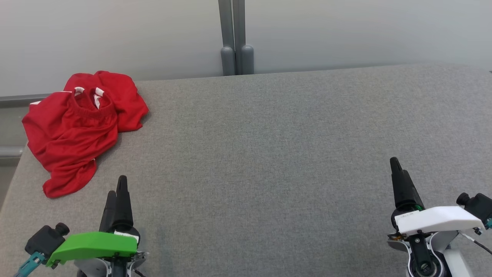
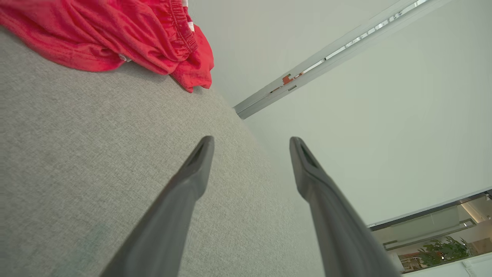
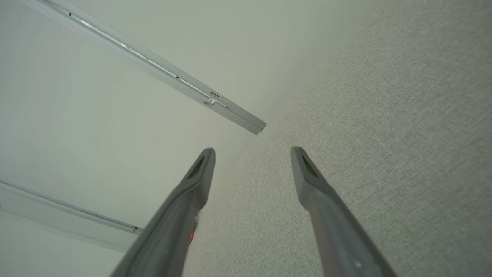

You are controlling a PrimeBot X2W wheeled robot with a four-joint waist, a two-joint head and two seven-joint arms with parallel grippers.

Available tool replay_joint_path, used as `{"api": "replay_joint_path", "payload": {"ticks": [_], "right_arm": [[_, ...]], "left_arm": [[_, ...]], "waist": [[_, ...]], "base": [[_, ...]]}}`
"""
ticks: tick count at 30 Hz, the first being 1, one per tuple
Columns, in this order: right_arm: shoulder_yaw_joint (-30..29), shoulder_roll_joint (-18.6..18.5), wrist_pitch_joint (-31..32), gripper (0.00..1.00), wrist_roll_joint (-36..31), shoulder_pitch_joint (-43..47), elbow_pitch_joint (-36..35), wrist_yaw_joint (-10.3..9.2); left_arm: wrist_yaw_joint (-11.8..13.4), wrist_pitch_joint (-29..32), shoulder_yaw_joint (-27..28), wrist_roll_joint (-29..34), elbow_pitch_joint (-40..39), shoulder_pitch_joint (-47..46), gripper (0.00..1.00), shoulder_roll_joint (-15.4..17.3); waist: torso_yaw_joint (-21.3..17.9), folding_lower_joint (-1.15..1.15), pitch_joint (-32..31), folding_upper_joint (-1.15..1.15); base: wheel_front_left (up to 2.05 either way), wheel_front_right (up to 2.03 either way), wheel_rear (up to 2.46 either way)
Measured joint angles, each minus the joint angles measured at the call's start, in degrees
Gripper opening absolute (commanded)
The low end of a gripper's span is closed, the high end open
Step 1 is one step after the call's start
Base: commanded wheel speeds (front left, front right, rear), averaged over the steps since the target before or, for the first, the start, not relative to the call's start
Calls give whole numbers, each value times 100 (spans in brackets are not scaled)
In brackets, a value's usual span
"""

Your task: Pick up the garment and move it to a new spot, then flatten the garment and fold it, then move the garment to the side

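Red garment lies crumpled in the upper left of the head view, on the far left corner of the grey surface, its left side seeming to reach past the edge. Left tool is released, fingers spread w/ nothing btwn them, low in the frame, near the cloth's bottom hem but not touching. Right tool is likewise released, well apart at lower right. Risks, as I judge them: a shallow pinch on bunched folds prob takes one layer only, so the rest drags or twists on the lift; a nudge toward the edge could tip the heap off; elastic waistband sits among folds, so flattening may start crooked; going too low could snag the surface's fabric cover
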Motion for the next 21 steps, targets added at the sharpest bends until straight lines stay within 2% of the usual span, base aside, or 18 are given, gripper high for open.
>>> {"api": "replay_joint_path", "payload": {"ticks": [16, 21], "right_arm": [[325, -10, -294, 100, -1596, 82, -197, 0], [416, -13, -368, 100, -2030, 88, -199, 0]], "left_arm": [[110, -276, -313, 2020, -129, 96, 100, 11], [162, -358, -348, 2419, -148, 130, 100, 16]], "waist": [[-2, 0, 20, 0], [1, 0, 22, 0]], "base": [[0, 0, 0], [0, 0, 0]]}}
